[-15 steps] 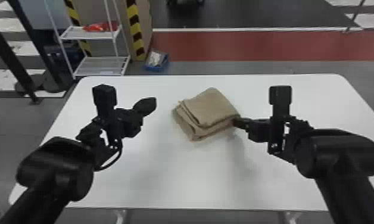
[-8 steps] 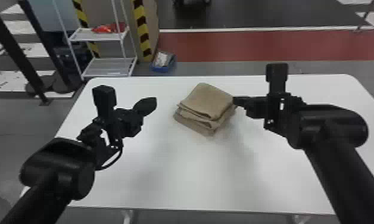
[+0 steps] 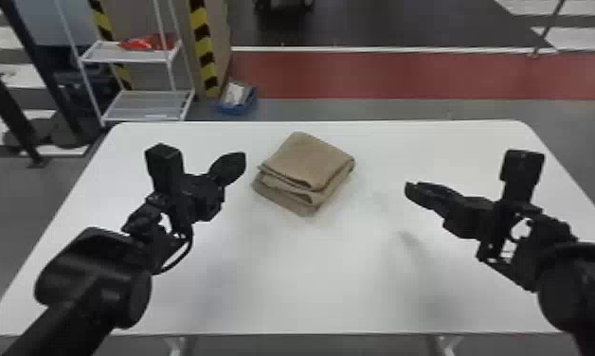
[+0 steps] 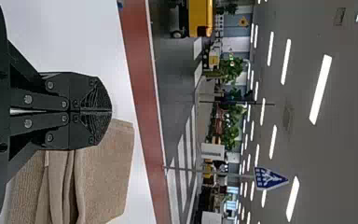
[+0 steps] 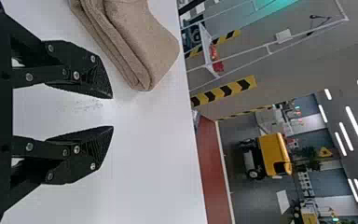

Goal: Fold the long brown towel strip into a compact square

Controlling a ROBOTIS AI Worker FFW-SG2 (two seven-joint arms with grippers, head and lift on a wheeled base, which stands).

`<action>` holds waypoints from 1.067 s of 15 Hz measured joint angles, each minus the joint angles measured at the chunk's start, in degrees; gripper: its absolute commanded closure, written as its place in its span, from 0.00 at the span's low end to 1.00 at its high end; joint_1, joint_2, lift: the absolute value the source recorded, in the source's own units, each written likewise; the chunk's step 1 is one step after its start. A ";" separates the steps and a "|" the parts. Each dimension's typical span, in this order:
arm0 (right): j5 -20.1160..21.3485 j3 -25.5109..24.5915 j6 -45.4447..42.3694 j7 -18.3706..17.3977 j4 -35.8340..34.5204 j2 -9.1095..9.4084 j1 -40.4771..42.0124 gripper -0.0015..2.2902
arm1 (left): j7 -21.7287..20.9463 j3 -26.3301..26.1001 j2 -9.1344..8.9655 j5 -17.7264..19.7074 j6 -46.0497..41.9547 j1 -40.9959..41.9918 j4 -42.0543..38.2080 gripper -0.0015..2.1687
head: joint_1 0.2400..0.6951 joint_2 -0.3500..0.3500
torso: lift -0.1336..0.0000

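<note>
Brown towel (image 3: pixel 311 161) near far table edge (image 3: pixel 429 122); left gripper (image 3: pixel 239 160) closed, empty; right gripper (image 3: pixel 409 189) off towel, spread, empty.

In the head view, the left arm (image 3: pixel 93 279) is extended from the lower left corner, and the right arm (image 3: pixel 581 284) from the lower right. The fingers (image 4: pixel 88 95) of the left gripper (image 3: pixel 242 160) are brought together; those of the right gripper (image 3: pixel 408 190) are held clearly apart.
</note>
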 measured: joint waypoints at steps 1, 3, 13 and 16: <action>-1.51 -1.65 -1.50 0.91 -2.10 -0.43 2.42 0.05 | -1.00 -1.18 -0.76 -0.54 -0.68 -1.34 2.18 0.66 | 1.00 0.41 | 0.10; -4.75 -4.81 -4.14 2.65 -7.38 -0.70 7.78 0.05 | -3.47 -4.20 -2.43 -1.67 -1.22 -5.27 7.81 0.66 | 1.00 0.35 | 0.10; -15.63 -14.57 -4.67 7.74 -15.65 -0.72 15.98 0.05 | -3.07 -8.88 -6.75 -6.64 -3.67 -16.20 23.92 0.66 | 1.00 0.28 | 0.10; -16.27 -14.92 -4.63 8.12 -17.25 -0.72 16.78 0.05 | -0.27 -8.88 -6.64 -9.96 -0.70 -16.64 24.36 0.66 | 1.00 0.31 | 0.10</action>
